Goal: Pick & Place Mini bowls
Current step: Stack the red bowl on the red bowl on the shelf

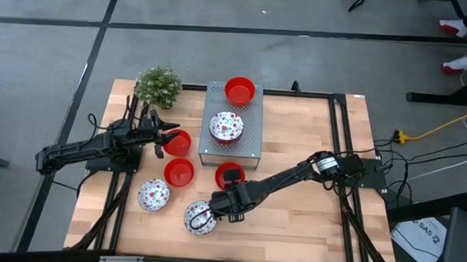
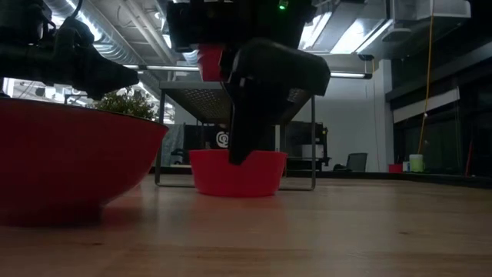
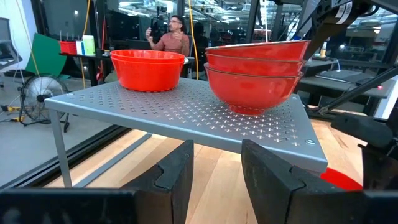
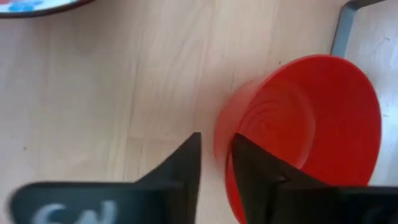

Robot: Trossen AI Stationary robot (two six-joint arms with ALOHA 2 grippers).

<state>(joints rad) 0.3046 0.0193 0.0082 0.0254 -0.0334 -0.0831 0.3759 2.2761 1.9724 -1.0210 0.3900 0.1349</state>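
Right now the right gripper (image 4: pixel 216 163) pinches the rim of 1 red bowl (image 4: pixel 311 124) on the table (image 1: pixel 309 197) beside the metal box (image 1: pixel 248 147). Left gripper (image 3: pixel 214 171) hovers, jaws spread.

red bowl (image 2: pixel 65 158) cut off, person (image 3: pixel 171 37) distant, blurred

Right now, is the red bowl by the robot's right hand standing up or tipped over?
Standing up. The red bowl sits flat on the table, open side up, and the right gripper has one finger inside its rim and one outside.
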